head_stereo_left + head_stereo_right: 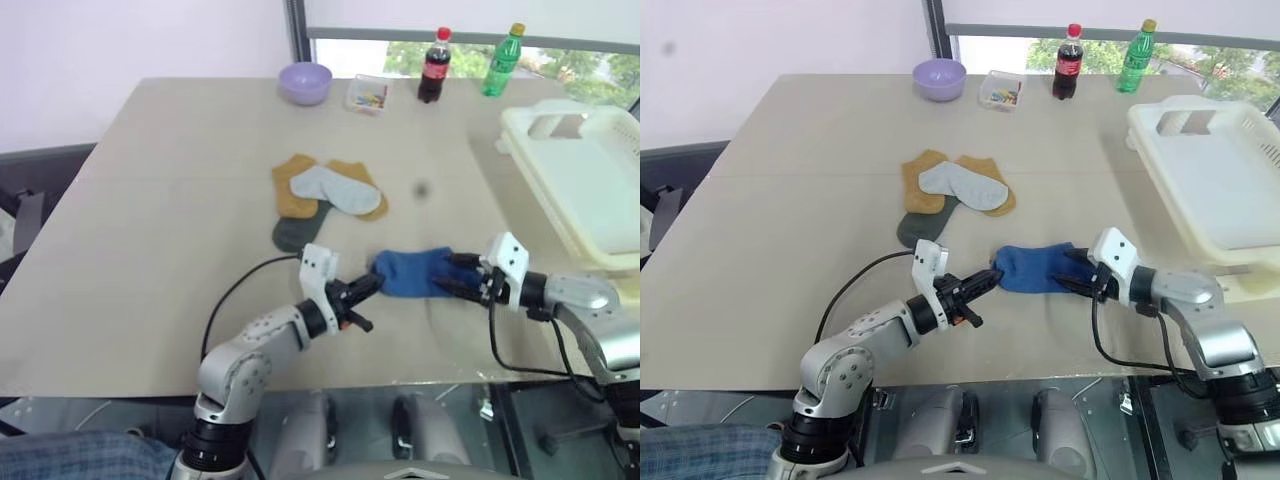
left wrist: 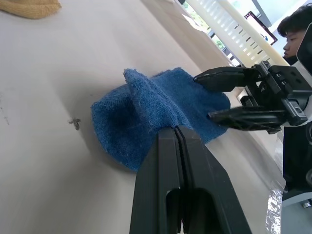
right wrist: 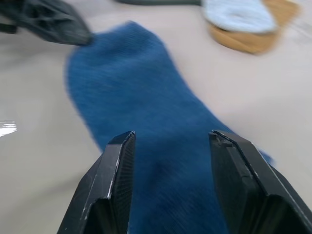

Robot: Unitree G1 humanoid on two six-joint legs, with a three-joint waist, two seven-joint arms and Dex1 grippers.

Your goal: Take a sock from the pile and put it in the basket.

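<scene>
My black left tool [image 1: 372, 286] meets a blue sock [image 1: 415, 272]; the pile [image 1: 325, 195] shows mustard, pale grey and dark grey-green; the basket [image 1: 590, 180] is white.

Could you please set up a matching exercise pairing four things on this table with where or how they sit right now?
Things:
1. blue sock
2. grey sock
3. left gripper
4. right gripper

States:
A. open, fingers either side of one end of the blue sock
B. lying across the mustard socks
C. flat on the table between both grippers
D. shut on an edge of the blue sock

Pairs: 1-C, 2-B, 3-D, 4-A
</scene>
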